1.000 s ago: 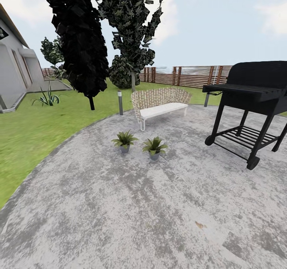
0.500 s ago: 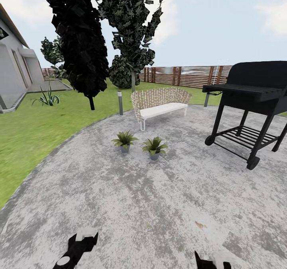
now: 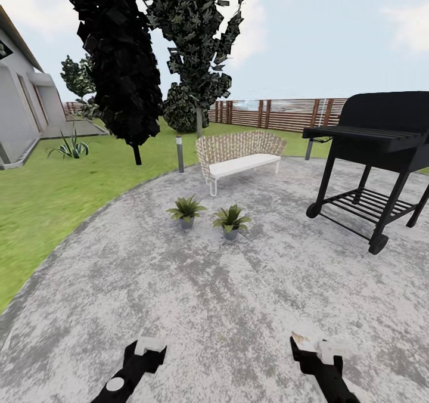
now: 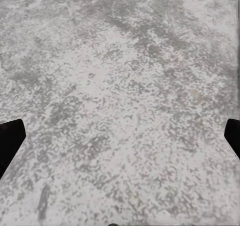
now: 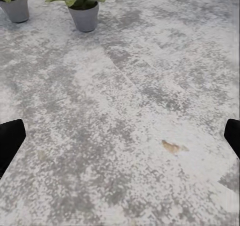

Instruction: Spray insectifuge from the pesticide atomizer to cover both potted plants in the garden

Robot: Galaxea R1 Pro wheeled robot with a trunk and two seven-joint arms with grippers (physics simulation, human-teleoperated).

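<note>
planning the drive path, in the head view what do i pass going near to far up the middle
Grey mottled paving → two small green potted plants in grey pots → white-cushioned wicker bench → brown slatted wooden fence

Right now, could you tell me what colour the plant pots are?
Grey, on both potted plants; the right wrist view shows them best.

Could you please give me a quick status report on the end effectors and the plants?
Left end effector and right end effector open, empty, low over the paving. Both potted plants ahead, side by side, unsprayed. Grill stands right of them, off the path.
</note>
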